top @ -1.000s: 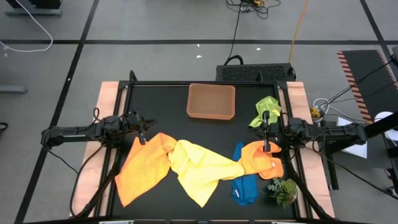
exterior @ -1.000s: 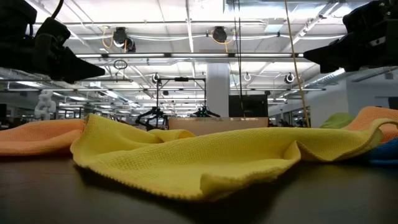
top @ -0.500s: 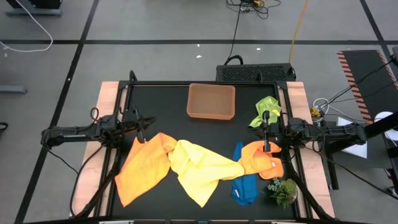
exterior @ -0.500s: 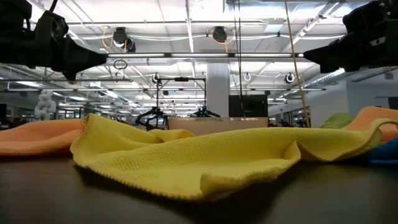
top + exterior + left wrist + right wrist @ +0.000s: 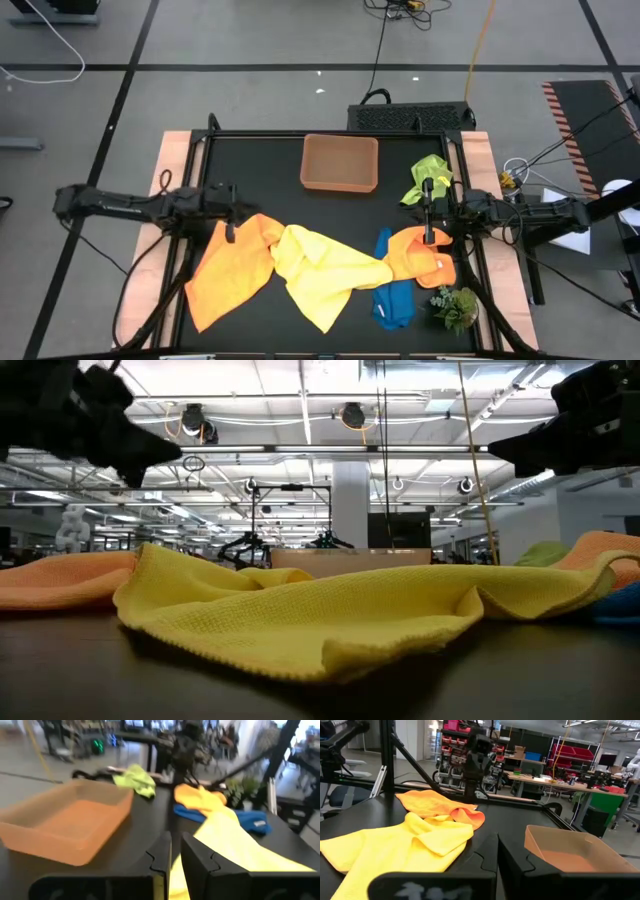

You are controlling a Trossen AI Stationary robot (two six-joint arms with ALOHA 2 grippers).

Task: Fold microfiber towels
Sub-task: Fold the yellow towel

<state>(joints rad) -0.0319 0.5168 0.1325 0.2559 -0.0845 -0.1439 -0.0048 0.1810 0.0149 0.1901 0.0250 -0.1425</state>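
Fingers on my left gripper (image 5: 231, 210) sit almost shut, holding nothing, above the big orange towel (image 5: 232, 268). Right gripper (image 5: 428, 212) fingers are shut over the small orange towel (image 5: 422, 256). I count five towels: two orange, one yellow (image 5: 325, 270), one green (image 5: 424, 175), and one blue (image 5: 393, 298), partly hidden.

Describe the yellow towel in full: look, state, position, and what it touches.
The yellow towel is a soft, waffle-textured microfiber cloth, unfolded and rumpled into raised folds. It lies diagonally across the front middle of the black table. Its left end meets the large orange towel; its right end runs to the smaller orange towel and blue towel. No gripper holds it.
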